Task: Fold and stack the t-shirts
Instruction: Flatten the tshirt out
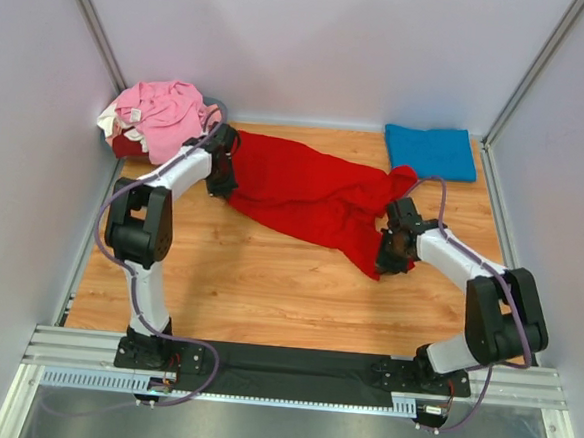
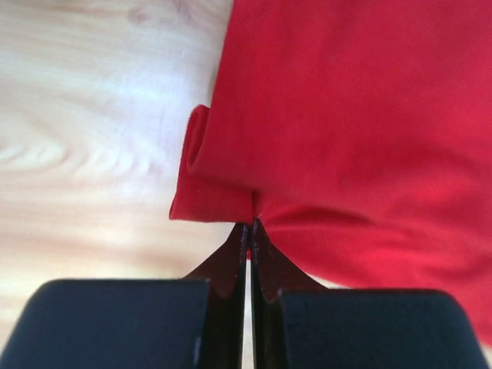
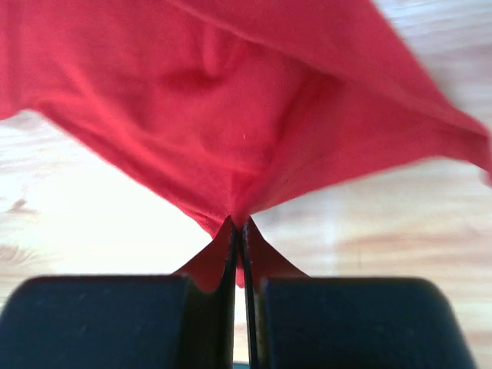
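Right hand [image 3: 238, 223]: closed, pinching the near right end of the red t-shirt [image 1: 304, 190]; cloth bunches into the shut fingertips, lifted slightly off the wooden counter [image 1: 267, 287]. Red t-shirt lies stretched diagonally across mid-counter between both arms, wrinkled. Left hand [image 2: 250, 224]: closed on a folded edge at the shirt's far left end. Far right corner: blue t-shirt [image 1: 430, 151], folded flat. Far left corner: pink t-shirt [image 1: 164, 115] in a crumpled heap, just beside the left hand.
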Controlling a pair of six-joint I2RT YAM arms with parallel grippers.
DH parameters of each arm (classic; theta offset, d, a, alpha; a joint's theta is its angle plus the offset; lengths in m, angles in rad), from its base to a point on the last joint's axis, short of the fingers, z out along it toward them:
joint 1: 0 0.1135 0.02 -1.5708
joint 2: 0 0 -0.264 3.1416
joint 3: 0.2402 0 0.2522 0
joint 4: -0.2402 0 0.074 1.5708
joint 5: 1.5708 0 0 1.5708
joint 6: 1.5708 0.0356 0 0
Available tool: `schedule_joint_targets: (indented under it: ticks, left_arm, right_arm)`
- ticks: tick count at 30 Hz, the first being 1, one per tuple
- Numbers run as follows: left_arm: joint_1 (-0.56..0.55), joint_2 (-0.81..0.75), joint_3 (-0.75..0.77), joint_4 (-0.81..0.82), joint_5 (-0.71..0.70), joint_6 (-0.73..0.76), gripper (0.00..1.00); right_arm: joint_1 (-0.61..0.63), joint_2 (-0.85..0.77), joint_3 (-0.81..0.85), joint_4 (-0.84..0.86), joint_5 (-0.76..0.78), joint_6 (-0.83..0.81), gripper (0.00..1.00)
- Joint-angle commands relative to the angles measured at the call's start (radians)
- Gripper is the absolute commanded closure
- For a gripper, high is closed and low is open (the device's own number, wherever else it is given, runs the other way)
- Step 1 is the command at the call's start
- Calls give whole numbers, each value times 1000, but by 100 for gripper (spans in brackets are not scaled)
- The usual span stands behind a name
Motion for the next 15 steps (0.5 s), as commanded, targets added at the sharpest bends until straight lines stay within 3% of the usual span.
schedule_joint_targets:
  ticks: [1,5,10,13,15]
  left_arm:
    - [-32,-224,88,-134,-66,60,100]
    - [-51,-280,212,-323,-64,111,100]
    - [-55,-332,259,-463,-50,191,100]
    - [-48,-292,274,-464,-56,254,100]
    - [-25,-167,315,-512,-9,289,91]
  right_arm:
    - [8,-152,104,-123,72,-8,100]
    - [4,-289,200,-247,147,-19,100]
    - [3,-398,253,-326,190,-20,100]
    - [-23,-386,253,-306,192,-23,100]
    - [-46,-334,266,-294,172,-26,100]
